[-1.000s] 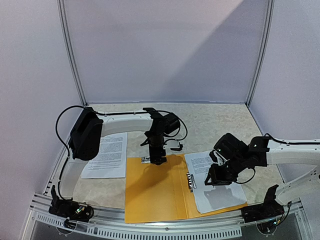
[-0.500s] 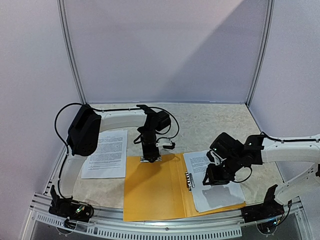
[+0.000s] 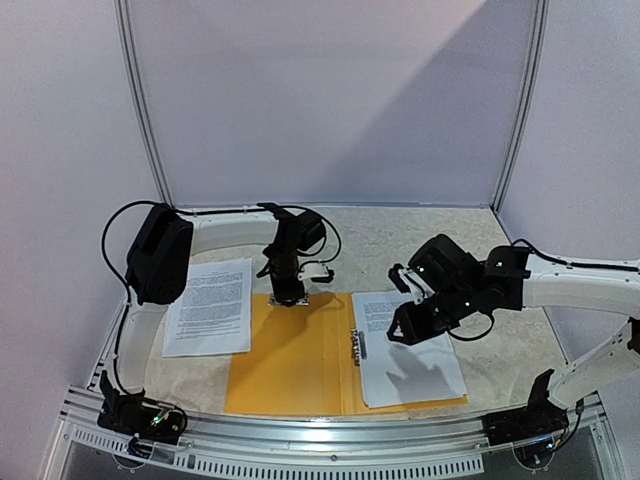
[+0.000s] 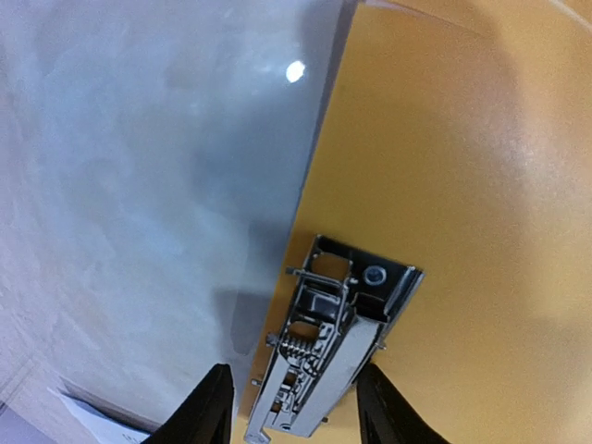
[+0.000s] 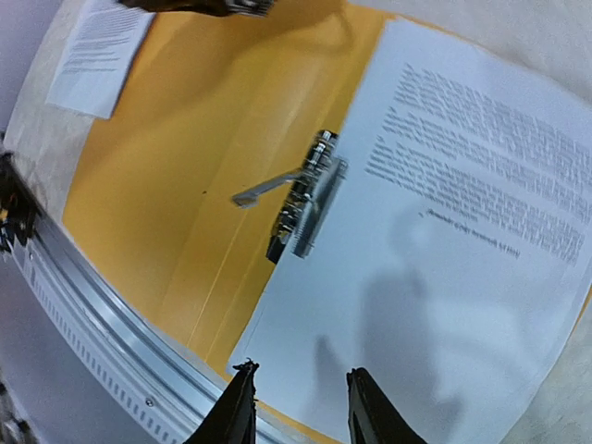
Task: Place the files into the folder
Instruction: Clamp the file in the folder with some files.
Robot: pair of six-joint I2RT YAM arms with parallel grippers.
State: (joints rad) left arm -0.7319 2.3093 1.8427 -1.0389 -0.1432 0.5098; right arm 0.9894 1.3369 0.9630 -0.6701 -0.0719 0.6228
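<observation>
The orange-yellow folder (image 3: 290,360) lies open on the table. One of the files (image 3: 410,350) rests on its right half beside the spine clip (image 3: 356,345). Another of the files (image 3: 210,305) lies on the table left of the folder. My left gripper (image 3: 290,298) points down at the far edge of the left cover. In the left wrist view my left gripper (image 4: 291,407) is partly closed astride a metal clip (image 4: 333,342), its right finger against the clip and a slim gap at the left finger. My right gripper (image 3: 410,330) hovers open over the sheet (image 5: 462,231), holding nothing.
An aluminium rail (image 3: 330,440) runs along the table's near edge, just below the folder's front edge. Pale enclosure walls with metal posts (image 3: 140,110) close off the back and sides. A black cable (image 3: 115,250) loops beside the left arm.
Both arms have moved left and farther back. The folder with its sheet has slid left with them. My left jaws have narrowed around the metal clip.
</observation>
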